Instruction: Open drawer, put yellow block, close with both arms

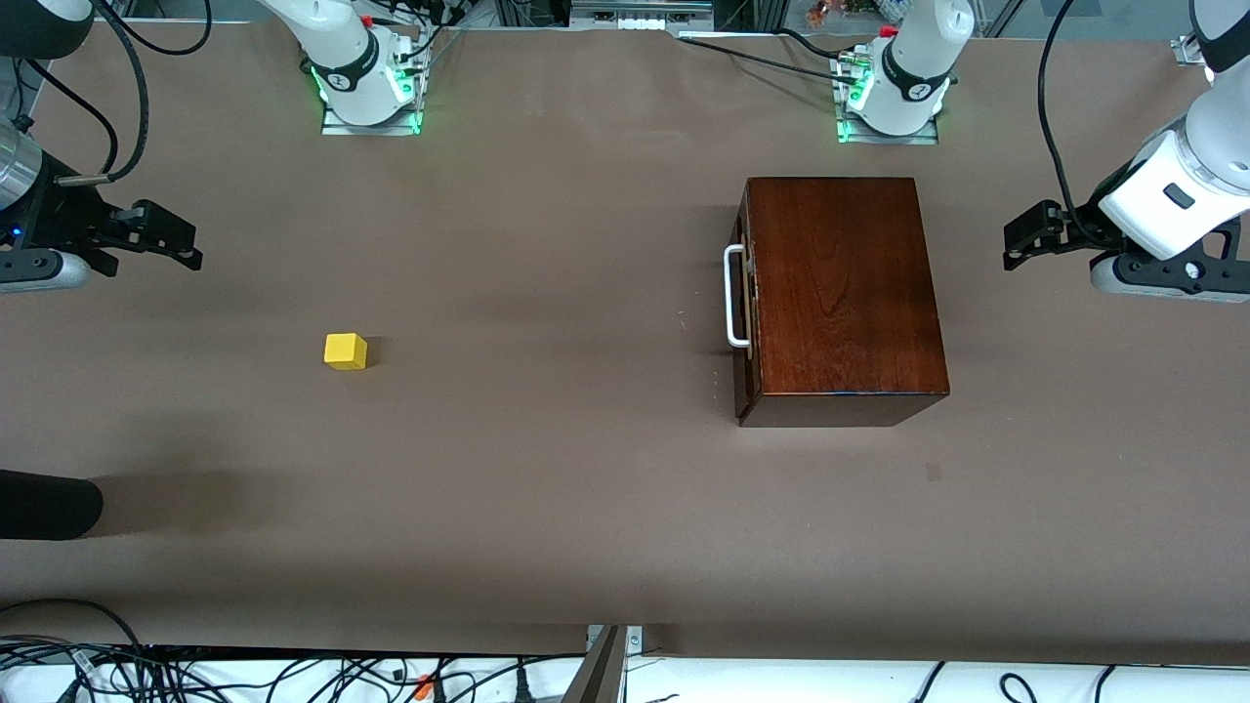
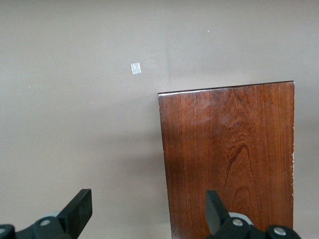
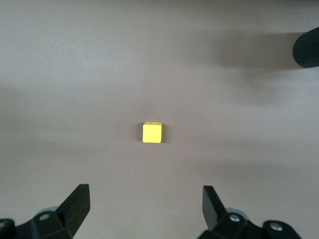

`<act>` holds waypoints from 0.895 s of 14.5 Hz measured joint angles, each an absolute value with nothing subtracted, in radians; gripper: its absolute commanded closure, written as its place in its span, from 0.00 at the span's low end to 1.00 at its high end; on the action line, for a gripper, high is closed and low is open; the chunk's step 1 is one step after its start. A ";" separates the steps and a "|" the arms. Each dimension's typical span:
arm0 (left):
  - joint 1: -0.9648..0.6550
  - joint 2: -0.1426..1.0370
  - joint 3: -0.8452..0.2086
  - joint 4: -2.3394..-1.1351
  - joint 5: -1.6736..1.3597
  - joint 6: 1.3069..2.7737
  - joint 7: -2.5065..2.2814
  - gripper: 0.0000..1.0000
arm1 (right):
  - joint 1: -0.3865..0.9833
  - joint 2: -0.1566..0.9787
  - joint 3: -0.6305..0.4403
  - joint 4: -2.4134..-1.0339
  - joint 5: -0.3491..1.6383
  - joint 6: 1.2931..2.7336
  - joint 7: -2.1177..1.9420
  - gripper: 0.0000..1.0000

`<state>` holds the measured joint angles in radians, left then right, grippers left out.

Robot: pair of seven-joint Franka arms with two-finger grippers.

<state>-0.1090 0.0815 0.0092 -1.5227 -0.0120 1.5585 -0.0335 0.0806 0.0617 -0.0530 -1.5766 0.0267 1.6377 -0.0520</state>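
1. Your left gripper (image 1: 1020, 237) hovers with jaws spread wide and holding nothing, at the left arm's end of the table (image 1: 586, 508), beside the wooden box (image 1: 840, 293).
2. The drawer (image 1: 744, 293) is shut, its white handle (image 1: 732, 297) facing the yellow block (image 1: 345, 351).
3. Your right gripper (image 1: 176, 237) hovers wide open and empty over the right arm's end, with the yellow block resting well apart from the box.

Shut drawer (image 1: 744, 293), yellow block (image 1: 346, 351) apart.
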 measured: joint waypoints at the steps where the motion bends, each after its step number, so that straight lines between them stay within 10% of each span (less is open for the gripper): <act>1: -0.109 0.081 0.009 -1.523 -0.012 1.558 -0.033 0.00 | 0.081 0.062 -0.053 -1.577 0.027 1.638 -0.052 0.00; 13: -0.109 0.072 0.008 -1.517 -0.012 1.571 -0.033 0.00 | 0.081 0.062 -0.053 -1.577 0.027 1.638 -0.052 0.00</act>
<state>-0.1090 0.0723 0.0082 -1.5165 -0.0120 1.5707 -0.0335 0.0806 0.0617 -0.0531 -1.5766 0.0267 1.6376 -0.0520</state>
